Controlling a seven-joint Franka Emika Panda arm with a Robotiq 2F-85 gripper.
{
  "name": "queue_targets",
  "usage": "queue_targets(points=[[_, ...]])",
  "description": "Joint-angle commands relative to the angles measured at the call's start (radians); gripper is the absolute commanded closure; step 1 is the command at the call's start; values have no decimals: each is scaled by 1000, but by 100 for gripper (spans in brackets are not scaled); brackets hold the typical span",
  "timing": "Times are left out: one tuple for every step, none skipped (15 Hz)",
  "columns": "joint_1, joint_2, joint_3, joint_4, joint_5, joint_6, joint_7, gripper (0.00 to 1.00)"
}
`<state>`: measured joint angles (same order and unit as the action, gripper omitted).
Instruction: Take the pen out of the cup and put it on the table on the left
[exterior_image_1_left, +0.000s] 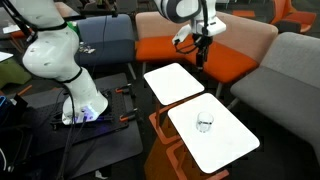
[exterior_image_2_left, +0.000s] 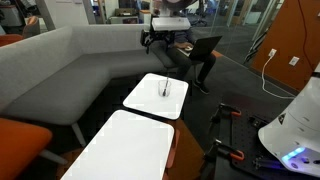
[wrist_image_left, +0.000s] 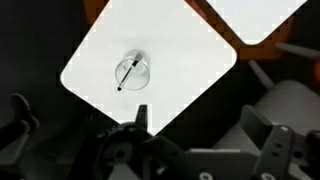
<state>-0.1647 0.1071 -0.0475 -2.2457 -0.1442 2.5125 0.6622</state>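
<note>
Pen (exterior_image_2_left: 166, 88) a tiny dark sliver, cup (exterior_image_2_left: 166, 93) barely discernible, claw (wrist_image_left: 197, 122) cropped by bottom edge

In an exterior view, the white Panda arm (exterior_image_1_left: 52, 55) stands on its base at the picture's left side, and its upper links show again along the top edge. The gripper (exterior_image_1_left: 201, 50) hangs pointing down over the orange sofa seat (exterior_image_1_left: 228, 62), well apart from both tabletops. The table (exterior_image_1_left: 174, 82) — white, with rounded corners — stands in front of the sofa. Just beside it, a second white top (exterior_image_1_left: 225, 142) on an orange frame (exterior_image_1_left: 160, 128) carries the cup (exterior_image_1_left: 204, 123) — its contents are too small to tell.
</note>
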Motion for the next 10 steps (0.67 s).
queue_targets(points=[[51, 128, -87, 108, -22, -2, 188, 0], [63, 162, -112, 131, -14, -7, 232, 0], [73, 189, -137, 144, -12, -2, 276, 0], [84, 217, -163, 152, -14, 11, 324, 0], [94, 247, -187, 162, -11, 19, 371, 0], [103, 274, -207, 175, -3, 12, 416, 0], [110, 299, -226, 185, 6, 6, 461, 0], [122, 330, -250, 197, -14, 10, 499, 0], [126, 359, -264, 212, -16, -1, 514, 0], [128, 389, -276, 225, -20, -12, 513, 0]])
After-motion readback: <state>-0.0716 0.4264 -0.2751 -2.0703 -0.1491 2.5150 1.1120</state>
